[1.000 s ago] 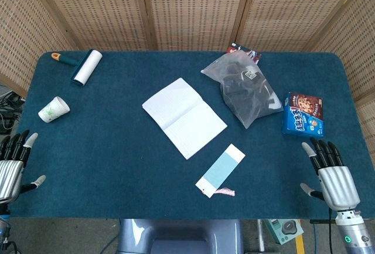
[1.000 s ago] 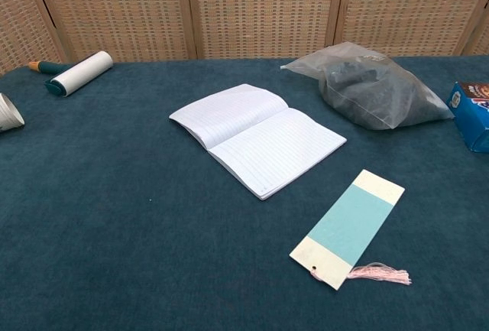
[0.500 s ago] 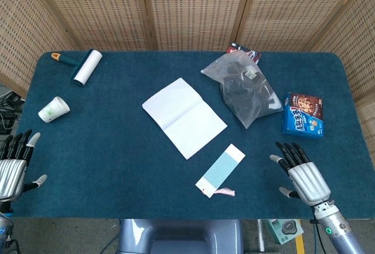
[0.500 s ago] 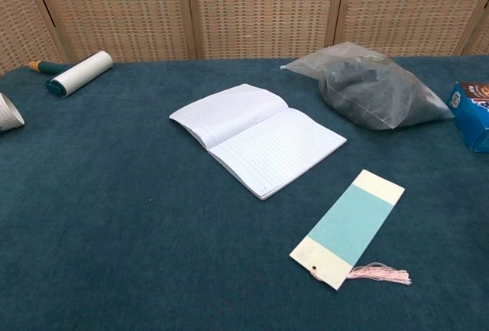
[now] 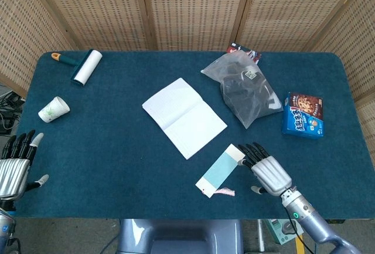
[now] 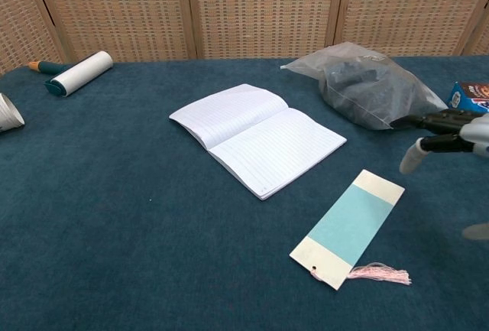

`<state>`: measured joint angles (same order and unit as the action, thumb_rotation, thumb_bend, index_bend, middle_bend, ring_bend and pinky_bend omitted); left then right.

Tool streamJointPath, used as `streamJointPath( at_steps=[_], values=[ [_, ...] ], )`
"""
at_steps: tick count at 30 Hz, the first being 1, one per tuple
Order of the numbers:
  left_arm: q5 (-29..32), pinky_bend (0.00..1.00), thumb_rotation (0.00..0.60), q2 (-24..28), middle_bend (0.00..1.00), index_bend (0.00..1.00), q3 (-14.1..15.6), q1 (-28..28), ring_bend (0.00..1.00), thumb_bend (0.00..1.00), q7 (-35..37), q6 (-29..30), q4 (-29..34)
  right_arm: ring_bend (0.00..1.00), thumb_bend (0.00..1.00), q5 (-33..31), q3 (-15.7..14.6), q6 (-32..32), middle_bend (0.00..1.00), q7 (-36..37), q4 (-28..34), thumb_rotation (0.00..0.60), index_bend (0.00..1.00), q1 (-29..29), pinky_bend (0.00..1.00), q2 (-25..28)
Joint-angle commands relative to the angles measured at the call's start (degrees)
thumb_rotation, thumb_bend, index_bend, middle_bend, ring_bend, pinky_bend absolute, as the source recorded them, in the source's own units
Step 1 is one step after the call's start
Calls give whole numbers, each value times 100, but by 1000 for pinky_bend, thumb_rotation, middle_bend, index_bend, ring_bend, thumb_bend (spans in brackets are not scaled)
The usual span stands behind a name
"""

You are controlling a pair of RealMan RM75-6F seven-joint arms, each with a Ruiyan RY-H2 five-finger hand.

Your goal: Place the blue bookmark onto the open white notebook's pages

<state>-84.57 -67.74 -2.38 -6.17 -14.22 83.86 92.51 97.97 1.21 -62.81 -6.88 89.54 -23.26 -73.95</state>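
The right hand reaches over toward the blue bookmark.

The right hand [image 5: 266,169] has its fingers spread wide and holds nothing, its fingertips just above one end of the blue bookmark [image 5: 221,170]. The bookmark lies flat on the surface [image 5: 105,148], near the open white notebook [image 5: 184,117]. The left hand [image 5: 14,163] is wide too.

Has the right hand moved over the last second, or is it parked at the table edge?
Yes. The right hand has travelled leftward, away from the cookie box, and now reaches the white end of the blue bookmark. It holds nothing yet.
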Motion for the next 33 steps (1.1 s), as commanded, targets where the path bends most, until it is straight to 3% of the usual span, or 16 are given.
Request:
streamJointPath(
  at_steps=[1, 9, 14, 33],
  values=[
    [6, 0, 600, -7, 0, 0, 4, -7, 0, 0, -2, -13, -8, 0, 200, -228, 125, 404, 0, -198, 68, 600, 334, -309, 40, -89],
    [108, 0, 600, -37, 0, 0, -17, -44, 0, 0, -7, -106, -48, 0, 201, -592, 318, 884, 0, -315, 122, 600, 333, -737, 40, -167],
    [148, 0, 600, -72, 0, 0, -21, -85, 0, 0, -44, -178, -77, 0, 199, -747, 347, 1107, 0, -431, 58, 600, 263, -946, 30, -223],
    [268, 0, 600, -192, 0, 0, -45, -171, 0, 0, -107, -301, -207, 0, 198, -996, 217, 1621, 0, -597, -523, 600, 275, -1485, 19, -850]
  ],
)
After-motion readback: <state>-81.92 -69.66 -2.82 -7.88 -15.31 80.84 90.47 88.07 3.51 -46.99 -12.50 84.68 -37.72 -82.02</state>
